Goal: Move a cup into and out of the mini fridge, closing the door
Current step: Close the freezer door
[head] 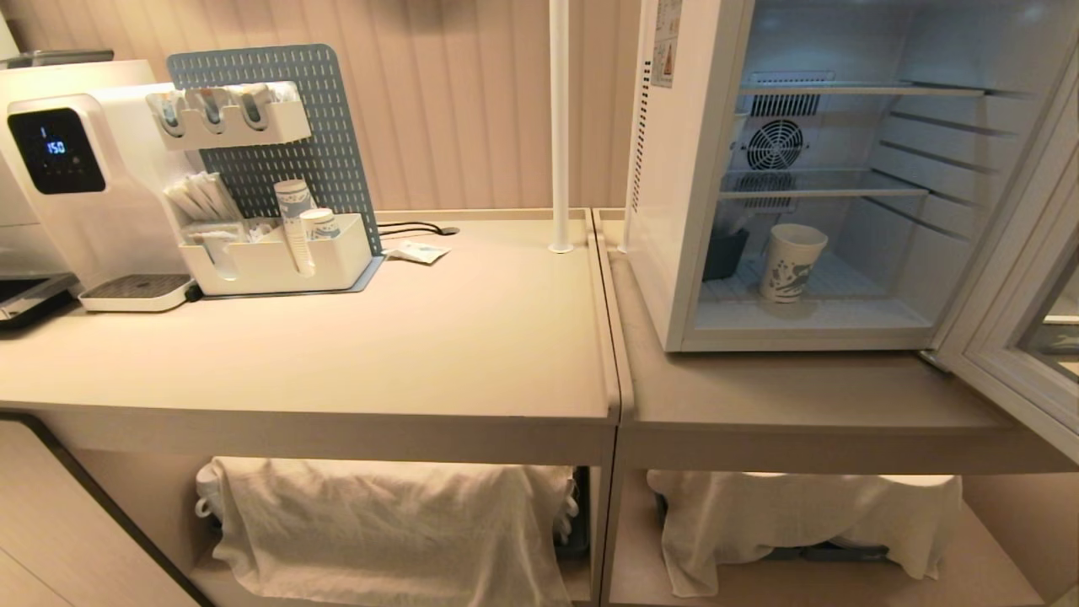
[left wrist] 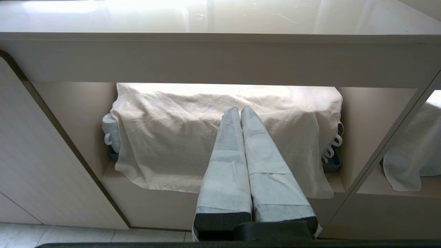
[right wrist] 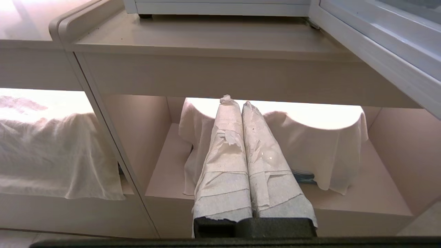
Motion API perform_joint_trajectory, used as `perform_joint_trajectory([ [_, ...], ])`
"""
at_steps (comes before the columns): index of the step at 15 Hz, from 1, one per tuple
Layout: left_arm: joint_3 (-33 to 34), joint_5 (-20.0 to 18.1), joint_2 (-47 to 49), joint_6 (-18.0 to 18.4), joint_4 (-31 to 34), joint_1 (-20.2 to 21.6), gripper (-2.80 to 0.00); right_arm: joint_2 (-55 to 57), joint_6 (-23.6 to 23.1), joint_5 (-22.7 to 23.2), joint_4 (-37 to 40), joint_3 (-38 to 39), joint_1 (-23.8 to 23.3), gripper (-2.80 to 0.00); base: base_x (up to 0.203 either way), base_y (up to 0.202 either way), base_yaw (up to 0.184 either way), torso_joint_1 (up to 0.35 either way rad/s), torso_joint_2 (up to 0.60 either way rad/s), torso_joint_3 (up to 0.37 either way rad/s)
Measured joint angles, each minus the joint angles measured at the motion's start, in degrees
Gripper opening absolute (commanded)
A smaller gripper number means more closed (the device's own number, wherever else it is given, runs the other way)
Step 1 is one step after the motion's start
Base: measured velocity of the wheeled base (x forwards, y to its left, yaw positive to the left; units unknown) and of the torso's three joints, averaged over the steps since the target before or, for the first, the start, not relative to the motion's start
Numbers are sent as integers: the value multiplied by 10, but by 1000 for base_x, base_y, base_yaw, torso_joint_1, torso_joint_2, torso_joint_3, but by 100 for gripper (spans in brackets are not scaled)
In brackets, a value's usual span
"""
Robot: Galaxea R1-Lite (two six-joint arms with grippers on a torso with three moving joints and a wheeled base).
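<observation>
The white mini fridge [head: 674, 211] holds a white cup [head: 792, 261] with a blue print, its door [head: 1011, 337] framed light grey (glass dark), beside a blue-grey pegboard [head: 278, 135] on beige counters [head: 379, 337].

Up top, the head view looks forward and down across two counters [head: 472, 337] butted side by side, the open mini fridge [head: 674, 211] on the right one, the shelves underneath just making the lower edge. Down low, the left wrist view sits in front of the counter's face, looking level along its taped fingers [left wrist: 225, 165] into the bay with the draped cloth [left wrist: 165, 137], close in. The right wrist view does likewise one bay over, catching the fridge's bottom front edge and the door [right wrist: 379, 38] at the top. Both wrist views share the cloth-covered shelves with the head view and overlap each other at the divider.
</observation>
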Motion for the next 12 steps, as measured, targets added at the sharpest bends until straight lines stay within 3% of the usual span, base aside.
perform_joint_trajectory([
  [12, 0, 0, 0, 1, 1, 1, -280, 0, -5, 0, 1, 0, 0, -280, 0, 0, 0, 0, 0, 0],
])
